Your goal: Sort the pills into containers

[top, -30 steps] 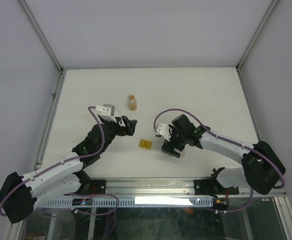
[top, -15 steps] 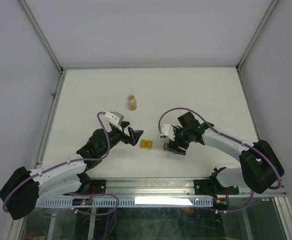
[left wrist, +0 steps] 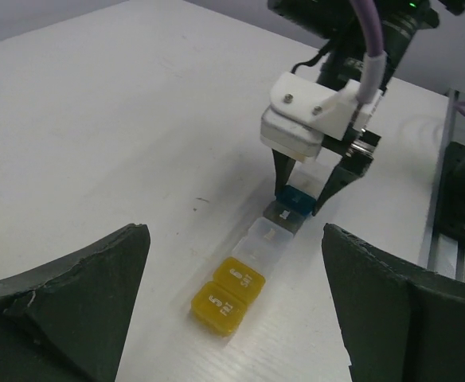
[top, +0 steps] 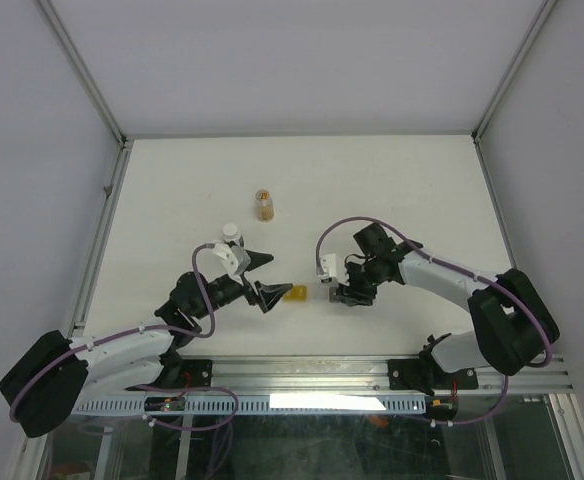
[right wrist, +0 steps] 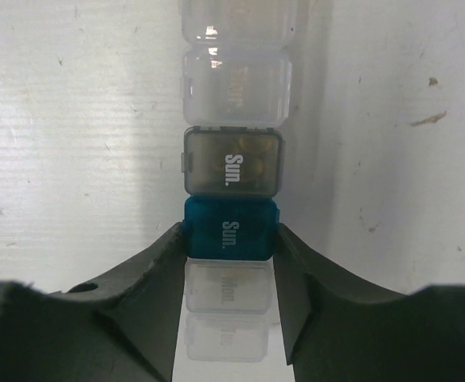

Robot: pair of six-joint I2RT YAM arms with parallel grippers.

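Because these are small hollow boxes of thin plastic, the strip of containers will likely be very light and stiff, with smooth walls that slip easily under a loose pinch. It lies flat on the table in the lower middle of the overhead view, between the two hands and well apart from the amber bottle above it.

The yellow boxes sit at the strip's left end in that view, and the clear boxes come next. A smoky grey box and the teal box lie towards the right end.

The right hand pinches the teal box, its fingers pressed against the two side walls, and that seems the right place to grip: low on the flat sides, away from the lid. Too hard a squeeze could pop the lid or unclip the box from its neighbours. Too soft a squeeze and the whole strip would probably swivel.

The left hand is spread wide and holds nothing, with the yellow end just ahead of its fingers.
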